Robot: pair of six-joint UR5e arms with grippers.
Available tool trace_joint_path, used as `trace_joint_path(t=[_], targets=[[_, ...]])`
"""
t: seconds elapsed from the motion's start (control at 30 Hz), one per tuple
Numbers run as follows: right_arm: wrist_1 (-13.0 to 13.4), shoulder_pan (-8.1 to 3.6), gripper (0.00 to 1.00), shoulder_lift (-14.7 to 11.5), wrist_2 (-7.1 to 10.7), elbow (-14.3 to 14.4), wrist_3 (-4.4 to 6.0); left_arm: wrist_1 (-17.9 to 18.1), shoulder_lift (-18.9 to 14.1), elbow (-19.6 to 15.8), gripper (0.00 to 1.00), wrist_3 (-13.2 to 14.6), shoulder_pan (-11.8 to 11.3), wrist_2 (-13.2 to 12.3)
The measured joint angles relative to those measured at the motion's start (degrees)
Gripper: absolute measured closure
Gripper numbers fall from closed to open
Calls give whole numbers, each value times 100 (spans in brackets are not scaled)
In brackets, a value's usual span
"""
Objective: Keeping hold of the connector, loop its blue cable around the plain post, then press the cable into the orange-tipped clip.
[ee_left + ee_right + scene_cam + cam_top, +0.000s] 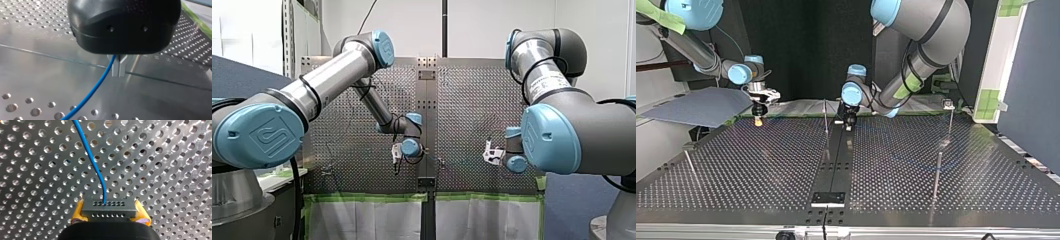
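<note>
- Worktop (175, 170): bare perforated metal, brushed, softly reflective.
- Cable (92, 162): smooth blue plastic jacket, faint gloss.
- Connector (109, 206): dark grey plastic, matt, pierced with small holes.
- Right hand (109, 210): yellow pads (78, 213), rubbery-looking, dull.
- Left hand (119, 73): black plastic housing, smooth and glossy; fingers (115, 70) of pale satin metal.
- Posts (937, 175): slim bare metal, shiny.
- Joint caps (259, 135): smooth blue plastic.

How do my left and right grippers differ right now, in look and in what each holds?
My left gripper has bare metal fingers; my right gripper has yellow pads. The left pinches the blue cable itself; the right clamps the grey connector. Both are shut.
</note>
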State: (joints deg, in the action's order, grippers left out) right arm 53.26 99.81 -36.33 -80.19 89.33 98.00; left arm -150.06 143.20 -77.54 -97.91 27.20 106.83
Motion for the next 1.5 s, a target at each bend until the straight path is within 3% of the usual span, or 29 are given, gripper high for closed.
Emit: trace_joint_path(t=[0.3,0.33,0.37,0.4,0.43,0.6,0.63,0.7,0.77,0.8,0.87,0.9,0.93,1.0,1.1,1.33,1.5], targets=[[-139,-1,100,5,18,-180,-15,-22,0,-1,98,0,-4,-2],[-154,-1,100,6,18,-185,-18,-28,0,-1,92,0,-3,-4],[-164,-1,100,6,19,-188,-21,-36,0,-2,79,3,-3,-8],[-174,-1,100,5,19,-189,-22,-50,0,-2,79,9,-3,-9],[-186,-1,100,6,20,-190,-22,-71,0,-3,72,18,-3,-7],[-211,-1,100,6,32,-192,-25,-262,0,-4,72,69,4,64],[-222,-1,100,6,34,-193,-25,-287,0,-4,54,72,5,72],[-245,-1,100,6,36,-193,-25,-349,-3,-11,50,91,14,112],[-286,-1,100,5,39,-192,-26,-446,-12,-55,35,162,34,195],[-308,-1,100,5,40,-193,-28,-496,-21,-89,35,205,43,230],[-361,-1,100,5,43,-193,-38,-610,-60,-192,15,311,62,284],[-386,-2,100,5,44,-193,-49,-638,-86,-237,15,343,68,298],[-418,-2,100,5,45,-193,-65,-645,-118,-282,4,368,73,308],[-472,-2,100,5,46,-192,-96,-609,-202,-393,0,403,81,330],[-594,18,100,5,40,-192,-199,-544,-305,-552,0,423,87,374],[-939,81,100,1,37,-108,-577,-311,-596,-925,0,441,133,434],[-990,145,100,-7,108,58,-799,-92,-829,-1176,0,513,178,561]])
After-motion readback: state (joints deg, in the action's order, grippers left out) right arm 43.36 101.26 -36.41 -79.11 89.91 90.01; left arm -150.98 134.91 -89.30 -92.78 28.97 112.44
